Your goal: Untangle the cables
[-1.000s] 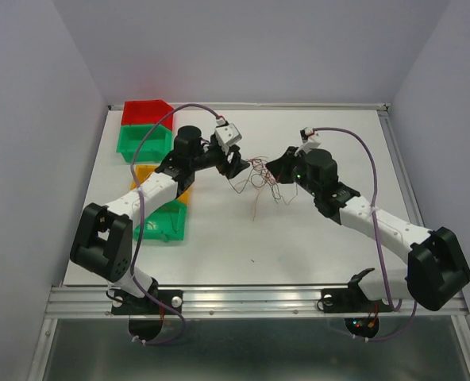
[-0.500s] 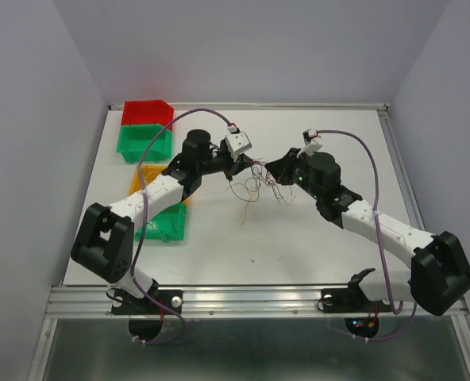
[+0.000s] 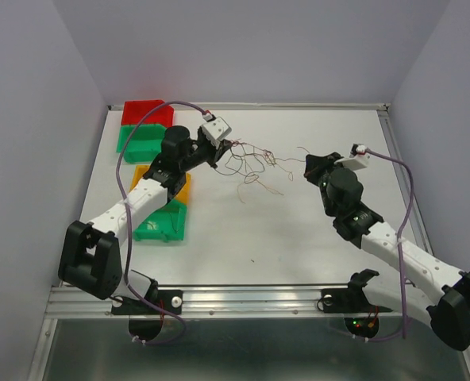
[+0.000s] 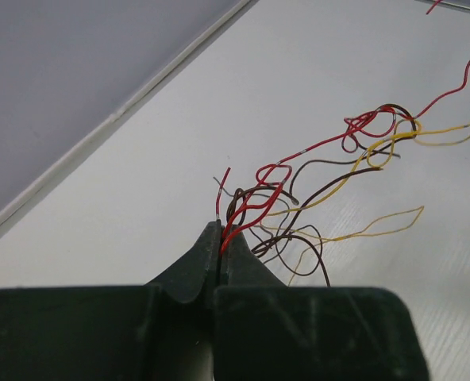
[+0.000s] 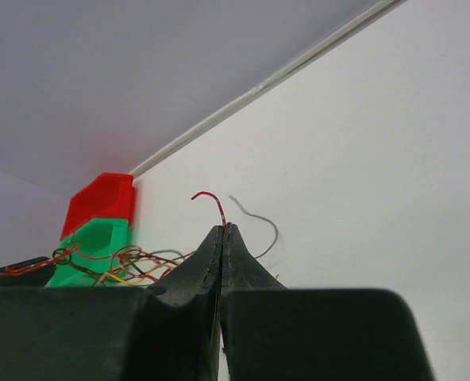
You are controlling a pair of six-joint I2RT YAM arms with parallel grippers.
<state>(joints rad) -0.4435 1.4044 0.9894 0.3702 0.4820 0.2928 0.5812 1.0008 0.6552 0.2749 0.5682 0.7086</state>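
Note:
The cables (image 3: 251, 163) are thin red, yellow and dark curly wires, drawn out in a loose tangle between the two arms above the white table (image 3: 243, 238). My left gripper (image 3: 226, 146) is at the tangle's left end. In the left wrist view it (image 4: 219, 238) is shut on red strands, and the rest of the cables (image 4: 338, 159) fan out beyond its tips. My right gripper (image 3: 308, 163) is at the right end. The right wrist view shows it (image 5: 223, 230) shut on one red cable, whose curled tip (image 5: 207, 197) pokes out above the jaws.
A red bin (image 3: 146, 113) and a green bin (image 3: 140, 139) stand stacked at the table's back left. An orange bin (image 3: 181, 187) and another green bin (image 3: 163, 224) lie under the left arm. Purple cables loop over both arms.
The left gripper has shut on the tangle and drawn back to the left. The right arm has swung to the right, still shut. The bunch is now stretched out between them.

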